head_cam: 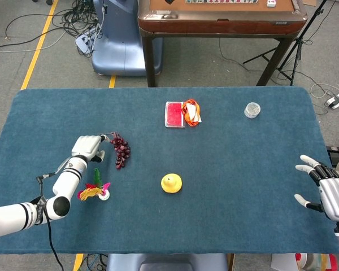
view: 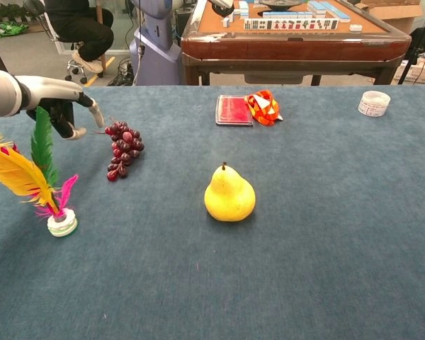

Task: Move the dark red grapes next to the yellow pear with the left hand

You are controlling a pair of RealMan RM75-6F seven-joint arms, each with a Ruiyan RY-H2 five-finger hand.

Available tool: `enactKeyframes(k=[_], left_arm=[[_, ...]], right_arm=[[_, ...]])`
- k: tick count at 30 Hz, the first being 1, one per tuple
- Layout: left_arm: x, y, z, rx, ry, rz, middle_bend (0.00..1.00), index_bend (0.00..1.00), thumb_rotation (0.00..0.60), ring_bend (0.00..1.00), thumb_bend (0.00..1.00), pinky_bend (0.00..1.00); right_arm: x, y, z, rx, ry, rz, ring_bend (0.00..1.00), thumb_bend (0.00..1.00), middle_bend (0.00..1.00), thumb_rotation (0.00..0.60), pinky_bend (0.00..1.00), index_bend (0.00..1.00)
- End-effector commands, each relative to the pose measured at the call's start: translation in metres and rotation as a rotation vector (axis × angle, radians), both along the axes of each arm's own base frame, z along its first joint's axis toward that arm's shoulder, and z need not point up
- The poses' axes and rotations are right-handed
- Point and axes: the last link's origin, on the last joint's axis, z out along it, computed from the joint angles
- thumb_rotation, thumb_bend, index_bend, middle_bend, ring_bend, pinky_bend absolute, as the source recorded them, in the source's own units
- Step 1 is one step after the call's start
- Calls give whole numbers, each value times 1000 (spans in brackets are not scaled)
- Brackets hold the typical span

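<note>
The dark red grape bunch lies on the blue worktop, long axis toward the robot, just right of the left hand (the nearer one), whose loosely spread fingers hold nothing; the yellow pear sits well rightward.

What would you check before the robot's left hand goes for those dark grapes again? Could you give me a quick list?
1. Left hand holds nothing: ok, fingers near the grapes but not gripping.
2. Grapes lie flat on the table: ok.
3. Grapes beside the yellow pear: not ok, well apart.
4. Path from grapes to pear free: ok.
5. Feathered shuttlecock away from the left arm: cannot tell, it sits close.
6. Right hand out of the way: ok.
</note>
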Motion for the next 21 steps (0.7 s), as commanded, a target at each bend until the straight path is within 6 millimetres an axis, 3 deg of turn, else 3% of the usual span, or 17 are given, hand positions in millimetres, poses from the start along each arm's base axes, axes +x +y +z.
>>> enactKeyframes(k=[1, 21], left_arm=[[1, 3, 1, 20, -8, 2, 1000, 206, 600, 1000, 549, 1000], [16, 35, -27, 50, 2, 20, 1000, 179, 600, 1000, 549, 1000]], right_arm=[[0, 0, 0, 1, 0, -2, 167, 112, 172, 600, 312, 286], [-2, -1, 4, -4, -13, -6, 167, 111, 172, 600, 312, 285]])
